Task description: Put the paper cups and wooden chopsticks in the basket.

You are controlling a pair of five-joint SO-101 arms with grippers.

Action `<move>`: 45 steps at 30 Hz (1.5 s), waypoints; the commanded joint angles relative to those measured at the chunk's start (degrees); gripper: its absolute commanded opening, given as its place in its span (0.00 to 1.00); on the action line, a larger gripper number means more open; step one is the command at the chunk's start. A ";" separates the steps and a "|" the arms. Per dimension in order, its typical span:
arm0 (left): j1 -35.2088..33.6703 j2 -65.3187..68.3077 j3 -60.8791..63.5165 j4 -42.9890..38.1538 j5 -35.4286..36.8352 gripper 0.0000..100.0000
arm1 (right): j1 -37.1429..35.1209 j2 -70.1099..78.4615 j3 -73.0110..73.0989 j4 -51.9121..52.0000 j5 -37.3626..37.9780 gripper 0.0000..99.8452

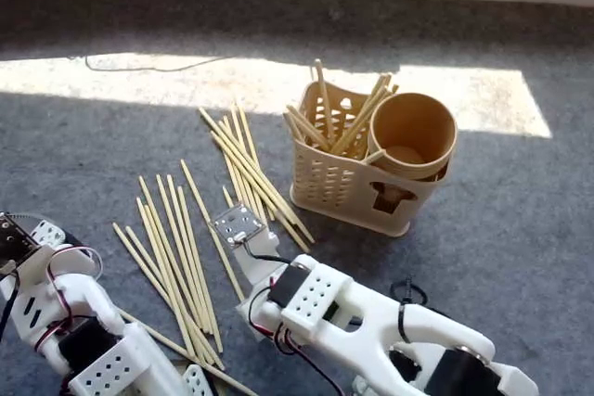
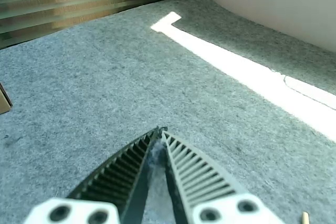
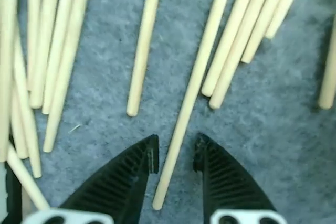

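Note:
A cream perforated basket (image 1: 343, 187) stands on the grey carpet with a paper cup (image 1: 413, 136) and several wooden chopsticks (image 1: 348, 118) in it. More chopsticks lie loose on the carpet to its left, one bunch (image 1: 251, 169) by the basket and another (image 1: 176, 248) nearer the arms. My right gripper (image 3: 176, 148) is open, low over the carpet, its fingertips on either side of one chopstick (image 3: 195, 85). The right arm (image 1: 316, 299) is at the bottom centre. My left gripper (image 2: 160, 130) is shut on nothing above bare carpet, its arm (image 1: 56, 312) at the bottom left.
A sunlit strip (image 1: 186, 81) crosses the carpet behind the basket, with a thin cable (image 1: 139, 67) along it. A pale wall runs across the back. A single chopstick (image 1: 186, 354) lies between the two arms' bases.

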 commanded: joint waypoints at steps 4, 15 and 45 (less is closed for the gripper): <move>-0.22 -0.40 0.75 -0.88 0.53 0.02 | 0.48 3.47 -4.00 -1.27 0.62 0.06; -0.22 -0.40 0.75 -0.88 0.53 0.02 | 0.48 -0.92 -3.91 -1.10 0.79 0.01; 1.27 -0.40 0.84 -0.88 0.26 0.02 | 8.84 -57.63 3.82 -0.04 0.44 0.01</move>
